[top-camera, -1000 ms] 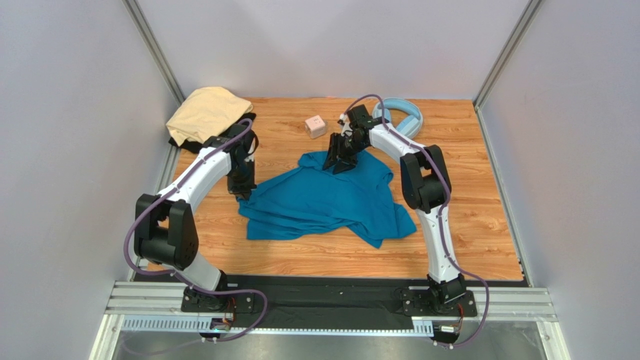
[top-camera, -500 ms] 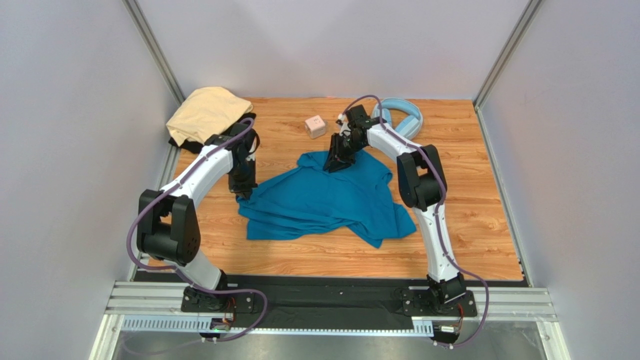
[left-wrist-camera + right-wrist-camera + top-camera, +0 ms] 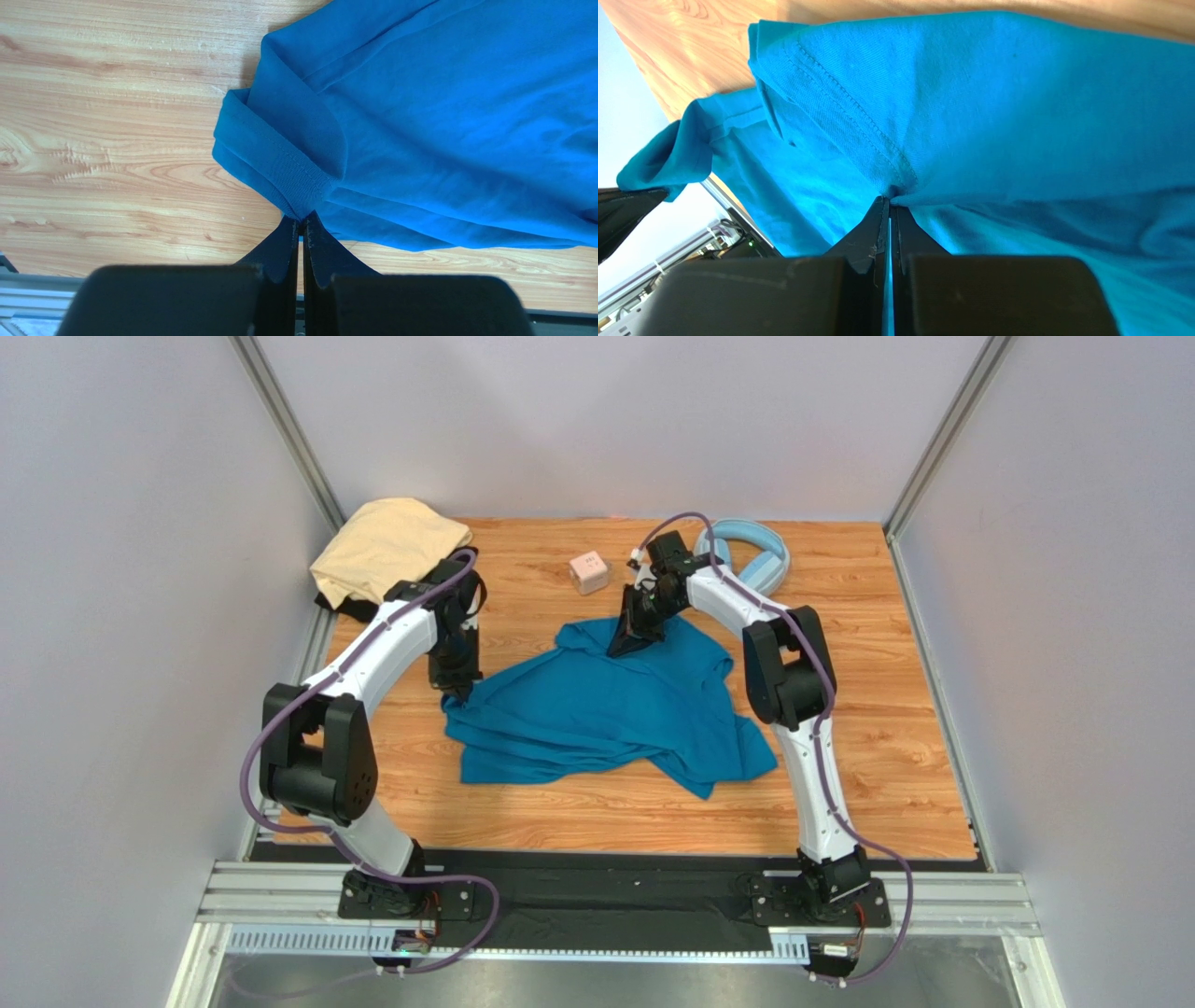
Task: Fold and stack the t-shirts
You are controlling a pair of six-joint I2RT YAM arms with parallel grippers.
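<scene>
Teal-blue t-shirt (image 3: 603, 707): spread loose and rumpled over the middle of the table (image 3: 870, 742), not folded. One corner trails toward the near right, and creases run across the body. It lies mostly flat and is pulled up a little at the two points where it is pinched.

Left claw (image 3: 303, 225): jaws pressed together on the shirt's left edge. The wrist view shows a doubled-over band of stitched hem bunched right at the fingertips. Cloth fans away to the right, with bare wood to the left. The fingers meet on the cloth itself.

Right claw (image 3: 888, 201): jaws likewise closed tight, nipping the shirt's far edge near the top centre. The wrist view shows a double-stitched seam running down into the pinch, with fabric draped to both sides. From above, this claw sits on the far rim of the shirt, its arm reaching in from the right.

Tan t-shirt (image 3: 379, 546): heaped in the far left corner of the table, well apart from the teal one.

Black t-shirt (image 3: 351, 602): a dark edge shows beneath the tan heap at its near side. How much lies under it cannot be told.

Pink cube (image 3: 589, 570): on bare wood just beyond the teal shirt, near the right claw, not touching the cloth.

Light-blue headphones (image 3: 751, 553): on the far side, right of the cube, partly behind the right arm.
</scene>
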